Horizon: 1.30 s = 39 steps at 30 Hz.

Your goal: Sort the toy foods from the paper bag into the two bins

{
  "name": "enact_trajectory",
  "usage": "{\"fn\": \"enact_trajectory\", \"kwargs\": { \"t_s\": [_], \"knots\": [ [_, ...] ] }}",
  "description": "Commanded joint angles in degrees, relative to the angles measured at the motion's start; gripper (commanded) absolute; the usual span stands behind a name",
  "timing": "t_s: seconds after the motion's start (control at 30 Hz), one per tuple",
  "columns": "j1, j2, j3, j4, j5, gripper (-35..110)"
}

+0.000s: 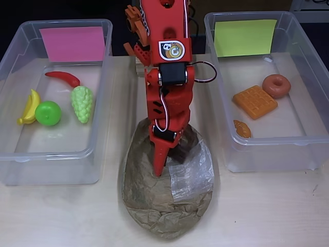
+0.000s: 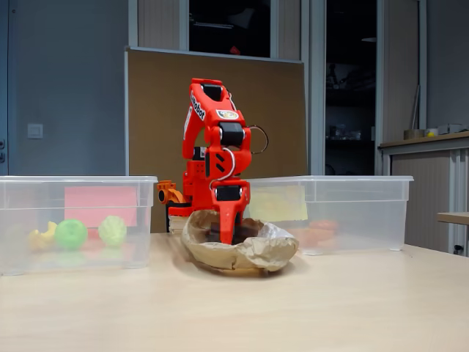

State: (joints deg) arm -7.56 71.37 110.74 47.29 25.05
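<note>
The crumpled brown paper bag (image 1: 154, 206) lies at the table's front centre, with a patch of clear tape (image 1: 191, 177) on it. My red gripper (image 1: 162, 164) reaches down inside the bag. A dark chocolate bar (image 1: 183, 151) sits against its right side in the overhead view. The bag's rim hides the fingertips in the fixed view (image 2: 226, 233), so the jaws' state is unclear. The bin with a pink sheet (image 1: 51, 164) holds a red chili (image 1: 64, 77), bananas (image 1: 30, 107), a green apple (image 1: 48, 113) and grapes (image 1: 82, 103). The bin with a yellow-green sheet (image 1: 272, 152) holds a waffle (image 1: 254, 101), a donut (image 1: 276, 85) and a croissant (image 1: 242, 128).
Both bins have tall clear walls that flank the bag, left (image 2: 22, 220) and right (image 2: 366, 213) in the fixed view. The arm's base (image 1: 138, 36) stands between them at the back. Bare tabletop (image 1: 267, 211) runs along the front.
</note>
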Motion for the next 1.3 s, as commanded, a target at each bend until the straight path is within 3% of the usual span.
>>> {"fn": "enact_trajectory", "kwargs": {
  "t_s": [0.0,0.4,0.7,0.87,1.27],
  "knots": [
    [0.0,-1.1,-0.5,0.4,1.8,35],
    [0.0,-2.5,-2.6,-1.0,3.3,30],
    [-1.8,-1.1,-5.5,-0.4,1.0,2],
    [-2.5,-0.4,-8.3,1.2,-0.4,0],
    [-4.1,5.7,-25.0,19.1,-2.4,3]
  ]
}}
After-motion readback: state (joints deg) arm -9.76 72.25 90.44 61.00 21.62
